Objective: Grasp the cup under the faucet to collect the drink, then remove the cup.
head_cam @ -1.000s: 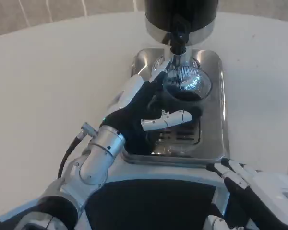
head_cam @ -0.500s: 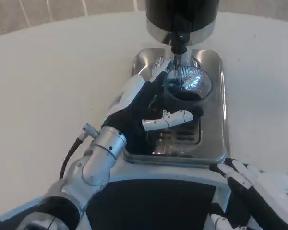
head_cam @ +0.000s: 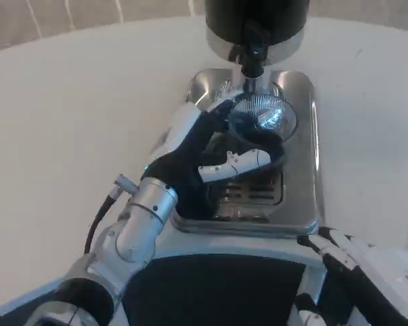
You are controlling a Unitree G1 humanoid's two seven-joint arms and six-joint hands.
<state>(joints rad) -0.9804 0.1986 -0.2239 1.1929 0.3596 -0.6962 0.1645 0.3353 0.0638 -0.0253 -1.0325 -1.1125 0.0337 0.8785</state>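
Note:
A clear glass cup [head_cam: 262,117] is above the steel drip tray [head_cam: 300,176] right under the black faucet [head_cam: 251,53] of the dark dispenser [head_cam: 256,20]. My left hand [head_cam: 200,153] wraps around the cup from the left, thumb across its front and fingers behind it, closing around it. The cup's lower part is hidden by the hand. My right hand [head_cam: 353,265] lies at the bottom right, near the tray's front corner, fingers spread and holding nothing.
The drip tray has a slotted grate [head_cam: 248,193] in front of the cup. White table [head_cam: 68,122] stretches to the left and to the right of the tray. A black cable [head_cam: 98,217] runs along my left forearm.
The left hand and the cup have stayed under the faucet, the fingers closing slightly. The right hand has barely moved.

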